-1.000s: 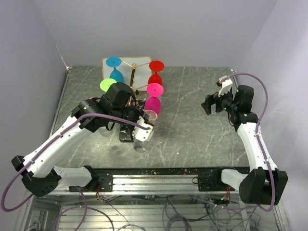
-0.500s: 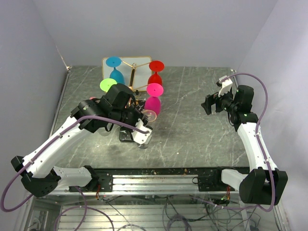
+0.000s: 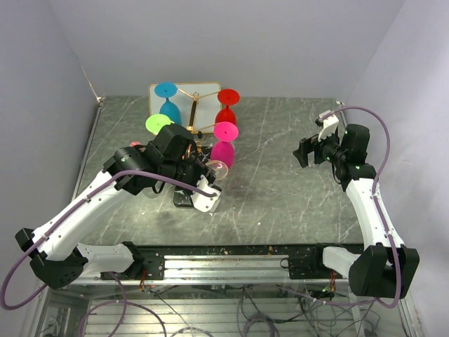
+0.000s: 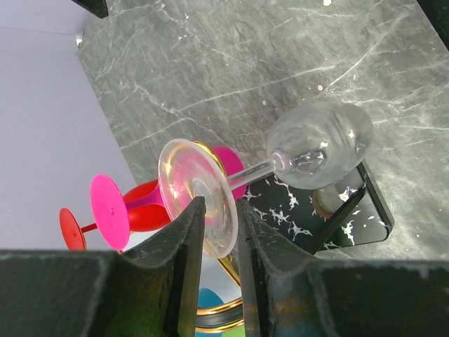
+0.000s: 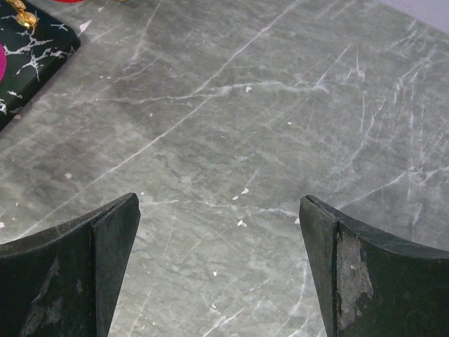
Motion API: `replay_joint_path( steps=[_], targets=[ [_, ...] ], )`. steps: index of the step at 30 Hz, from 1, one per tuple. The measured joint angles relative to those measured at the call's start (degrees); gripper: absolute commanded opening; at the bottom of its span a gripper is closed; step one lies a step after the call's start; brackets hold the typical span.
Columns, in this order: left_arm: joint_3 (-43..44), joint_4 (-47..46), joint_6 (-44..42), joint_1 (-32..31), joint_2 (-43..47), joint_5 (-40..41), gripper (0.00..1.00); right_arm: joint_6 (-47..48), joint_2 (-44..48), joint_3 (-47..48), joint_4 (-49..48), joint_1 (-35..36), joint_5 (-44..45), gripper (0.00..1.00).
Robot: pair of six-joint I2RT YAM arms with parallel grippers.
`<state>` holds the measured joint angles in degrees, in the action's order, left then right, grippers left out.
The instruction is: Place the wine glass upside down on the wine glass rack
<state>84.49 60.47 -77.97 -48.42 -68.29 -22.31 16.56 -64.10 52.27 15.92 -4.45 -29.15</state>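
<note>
The left end effector is opening around the rim of the clear wine glass's flat foot, probably so the thin stem is free to slide into a curled arm; the bowl end points toward the wine glass rack's black white-veined base, not hung yet; the pink glass and red glass already hang foot-up, smooth and glossy; the right end effector sits spread wide over the bare grey marble-look table, well apart.
</note>
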Motion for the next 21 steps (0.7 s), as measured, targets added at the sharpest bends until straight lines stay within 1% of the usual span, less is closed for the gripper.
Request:
replay_joint_path(
  steps=[12, 15, 16, 18, 19, 21],
  targets=[
    [-0.61, 0.24, 1.27, 0.00, -0.02, -0.85, 0.41, 0.04, -0.66, 0.00, 0.00, 0.00, 0.00, 0.96],
    [-0.61, 0.31, 1.31, 0.00, -0.02, -0.87, 0.44, 0.07, -0.66, 0.00, 0.00, 0.00, 0.00, 0.96],
    [-0.61, 0.42, 1.31, 0.00, -0.02, -0.87, 0.46, 0.09, -0.66, 0.00, 0.00, 0.00, 0.00, 0.96],
    [-0.61, 0.79, 1.31, 0.02, 0.07, -0.90, 0.55, 0.15, -0.66, 0.00, 0.00, 0.00, 0.00, 0.96],
    [-0.61, 0.98, 1.25, 0.15, 0.15, -0.92, 0.62, 0.22, -0.66, 0.00, 0.00, 0.00, 0.00, 0.96],
    [-0.61, 2.05, 1.27, 0.46, 0.50, -0.98, 0.72, 0.31, -0.66, 0.00, 0.00, 0.00, 0.02, 0.96]
  ],
)
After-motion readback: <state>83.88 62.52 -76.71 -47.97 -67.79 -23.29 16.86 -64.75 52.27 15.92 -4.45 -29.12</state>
